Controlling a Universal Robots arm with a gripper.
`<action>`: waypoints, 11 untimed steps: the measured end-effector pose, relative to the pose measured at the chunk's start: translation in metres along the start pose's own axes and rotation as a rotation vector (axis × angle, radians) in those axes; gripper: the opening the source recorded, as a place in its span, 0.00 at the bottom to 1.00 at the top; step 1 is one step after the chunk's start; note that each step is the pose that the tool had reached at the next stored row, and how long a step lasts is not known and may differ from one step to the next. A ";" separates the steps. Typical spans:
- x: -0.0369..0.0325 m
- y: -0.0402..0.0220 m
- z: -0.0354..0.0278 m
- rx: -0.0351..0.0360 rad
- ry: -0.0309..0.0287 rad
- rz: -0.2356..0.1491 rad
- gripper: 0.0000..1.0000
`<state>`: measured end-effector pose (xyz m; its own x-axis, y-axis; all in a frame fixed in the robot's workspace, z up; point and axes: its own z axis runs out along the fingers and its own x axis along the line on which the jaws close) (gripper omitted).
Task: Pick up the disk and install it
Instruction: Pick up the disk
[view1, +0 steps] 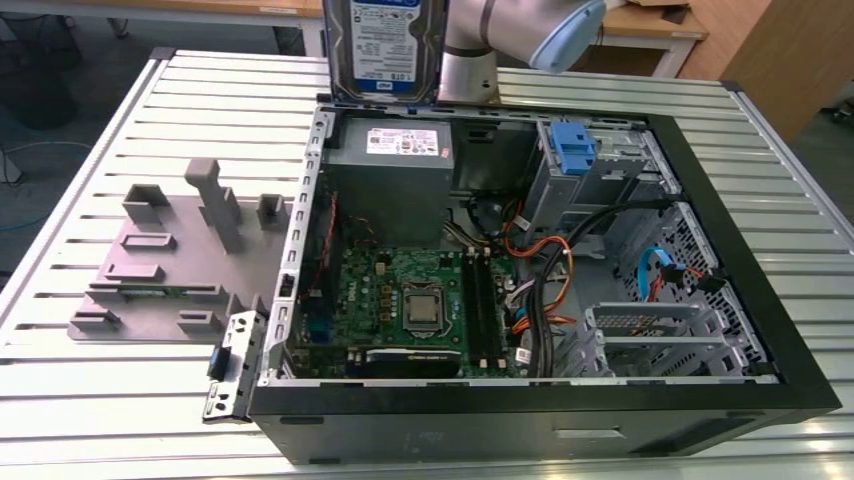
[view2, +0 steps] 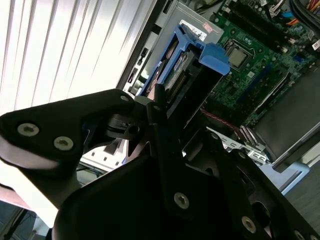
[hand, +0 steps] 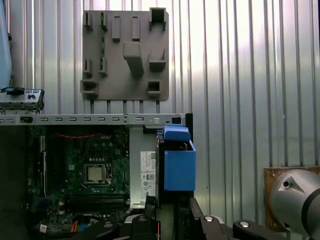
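Ribbed metal table (view1: 120, 110) with an open PC case (view1: 534, 420) lying on it, and a grey parts fixture (view1: 174, 250) off at 9 o'clock in the exterior view. The gripper (view2: 150, 102) is clamped tight on one end of the disk (view1: 384, 45), which hangs upright in the air at 12 o'clock, just past the case's far rim near the power supply (view1: 400, 150). My worry: it's gripped by one end only, so it could swing or slip. The blue rails (view2: 212, 55) could also snag the rim or those loose cables (view1: 534, 240) if it goes toward the bay (view1: 587, 170) at 1 o'clock crooked.
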<state>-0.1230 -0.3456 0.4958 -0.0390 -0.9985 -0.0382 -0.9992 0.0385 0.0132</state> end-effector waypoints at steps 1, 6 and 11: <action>-0.0001 -0.0013 0.0001 0.0000 -0.0001 0.000 0.35; -0.0002 -0.0066 0.0007 0.0000 -0.0001 0.000 0.35; -0.0004 -0.0120 0.0011 0.0000 -0.0001 0.000 0.35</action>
<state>-0.1110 -0.3456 0.4946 -0.0390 -0.9985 -0.0383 -0.9992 0.0385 0.0132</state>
